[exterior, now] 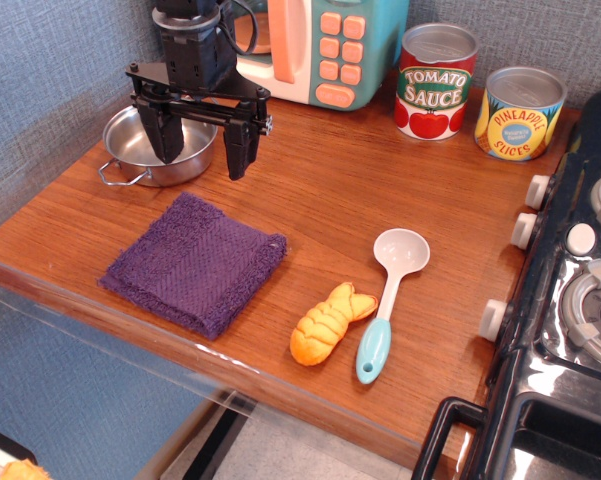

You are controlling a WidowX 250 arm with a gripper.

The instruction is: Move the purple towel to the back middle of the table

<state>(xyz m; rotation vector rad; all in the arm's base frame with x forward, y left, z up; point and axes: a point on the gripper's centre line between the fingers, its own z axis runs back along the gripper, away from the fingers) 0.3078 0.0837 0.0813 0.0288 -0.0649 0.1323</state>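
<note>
While the gripper [202, 150] hangs wide apart and empty beside the steel pot [160, 146], the purple towel [194, 262] lies flat near the table's [320, 190] front-left edge, beside a toy croissant [327, 322] and spoon [388, 300].

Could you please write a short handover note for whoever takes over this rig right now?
Gripper: open, empty, hanging above the table beside the steel pot, behind the towel.
Purple towel: lying flat at the front left of the table, untouched.
Back middle: bare wood in front of the toy microwave, left of the tomato sauce can.
Done: nothing yet.
Left: grasp the towel, carry it to the back middle, release.
</note>
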